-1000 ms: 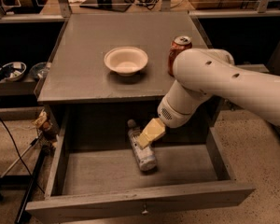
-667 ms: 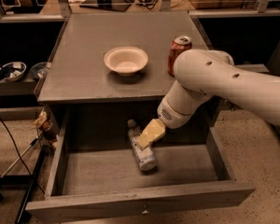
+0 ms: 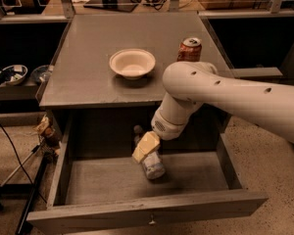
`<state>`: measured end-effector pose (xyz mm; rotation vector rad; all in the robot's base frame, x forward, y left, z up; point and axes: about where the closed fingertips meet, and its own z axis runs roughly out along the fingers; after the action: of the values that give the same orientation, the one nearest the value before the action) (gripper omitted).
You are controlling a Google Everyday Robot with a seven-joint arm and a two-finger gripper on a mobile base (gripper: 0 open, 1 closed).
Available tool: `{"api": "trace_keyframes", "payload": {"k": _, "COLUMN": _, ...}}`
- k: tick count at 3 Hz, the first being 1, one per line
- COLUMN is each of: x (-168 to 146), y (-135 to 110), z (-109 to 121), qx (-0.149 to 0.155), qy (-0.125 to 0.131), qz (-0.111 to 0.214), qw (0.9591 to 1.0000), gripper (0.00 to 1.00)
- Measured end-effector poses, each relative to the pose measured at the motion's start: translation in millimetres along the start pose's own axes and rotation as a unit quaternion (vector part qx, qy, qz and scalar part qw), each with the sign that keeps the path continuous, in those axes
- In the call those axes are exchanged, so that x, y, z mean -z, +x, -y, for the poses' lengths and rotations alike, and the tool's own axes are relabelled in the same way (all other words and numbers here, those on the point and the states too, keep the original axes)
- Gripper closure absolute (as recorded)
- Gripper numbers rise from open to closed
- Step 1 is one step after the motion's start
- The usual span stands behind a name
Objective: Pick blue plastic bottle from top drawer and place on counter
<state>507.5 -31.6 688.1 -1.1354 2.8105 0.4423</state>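
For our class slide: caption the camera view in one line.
End effector at the bottle in the open drawer; bowl and can on counter.

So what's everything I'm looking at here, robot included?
counter: one, grey, top of the cabinet
bowl: one, cream, on the counter
soda can: one, red, upright on the counter, right of the bowl
top drawer: one, grey, pulled open below the counter
blue plastic bottle: one, pale, lying on the drawer floor
small bowls: two it seems, silvery, on a dark shelf at left
arm: one, white, reaching in from the right
gripper: one, tan, inside the drawer, over the bottle
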Motion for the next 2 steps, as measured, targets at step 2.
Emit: {"api": "trace_keyframes", "payload": {"k": 2, "x": -10.4, "y": 11.9, "z": -0.8, "qx": -0.035, "qy": 0.023, "qz": 0.026, "qw": 0.9988, "gripper": 0.00}}
